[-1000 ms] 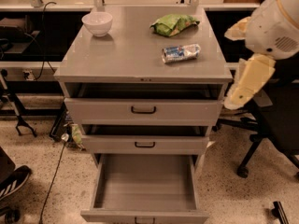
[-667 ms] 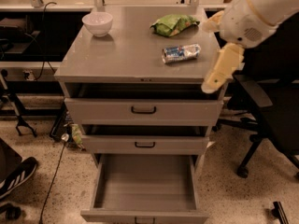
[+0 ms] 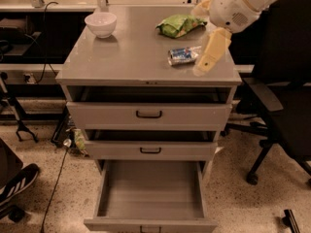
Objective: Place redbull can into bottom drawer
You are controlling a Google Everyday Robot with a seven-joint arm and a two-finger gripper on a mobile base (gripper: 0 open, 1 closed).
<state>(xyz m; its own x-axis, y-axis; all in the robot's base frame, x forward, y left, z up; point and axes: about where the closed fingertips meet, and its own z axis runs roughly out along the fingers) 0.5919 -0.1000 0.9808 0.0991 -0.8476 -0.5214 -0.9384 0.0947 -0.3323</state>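
Observation:
The redbull can [image 3: 183, 55] lies on its side on the grey cabinet top [image 3: 126, 52], near the right edge. My gripper [image 3: 206, 62] hangs from the white arm at the upper right, its cream fingers pointing down just right of the can, well above the cabinet top. The bottom drawer [image 3: 150, 191] is pulled out wide, plain grey inside with nothing in it, with a dark handle on its front at the lower frame edge.
A white bowl [image 3: 100, 24] stands at the back left of the top. A green snack bag [image 3: 179, 25] lies at the back right. The two upper drawers [image 3: 148, 114] stand slightly ajar. A black office chair [image 3: 282, 110] stands to the right. Cables lie on the floor at left.
The arm has swung left and back over the cabinet top, bringing the gripper from beside the cabinet's right side to just right of the can. The can has not moved.

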